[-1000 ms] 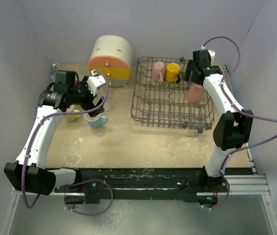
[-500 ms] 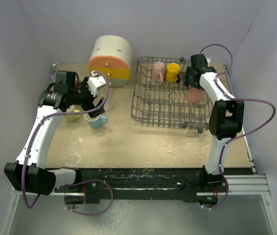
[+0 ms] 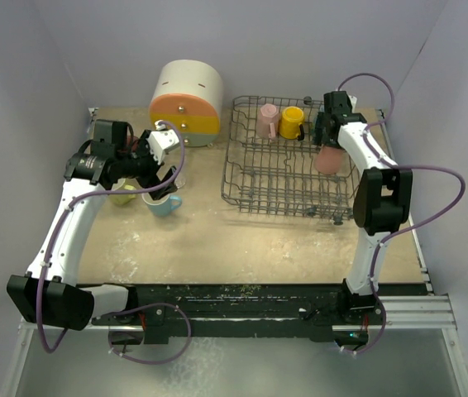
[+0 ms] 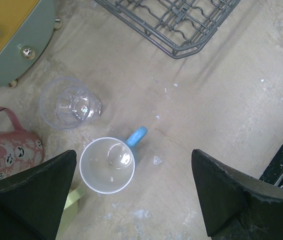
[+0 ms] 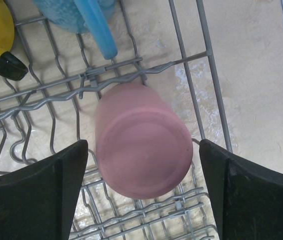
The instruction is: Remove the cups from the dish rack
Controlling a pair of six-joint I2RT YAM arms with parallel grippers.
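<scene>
lying base-up at the right end of the dish rack (image 3: 284, 178) between the spread jaws of the right gripper (image 5: 142, 192), salmon cup (image 5: 141, 150) likely light, stiff and slick, best pinched across its round wall; left gripper (image 4: 134, 170) also spread, above the light blue mug (image 4: 106, 165)

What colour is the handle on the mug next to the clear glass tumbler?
Light blue handle; the left wrist view shows it best.

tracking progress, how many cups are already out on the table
4, all at left: clear glass, light blue mug, pink patterned mug, pale green mug. Others may be hidden.
</scene>
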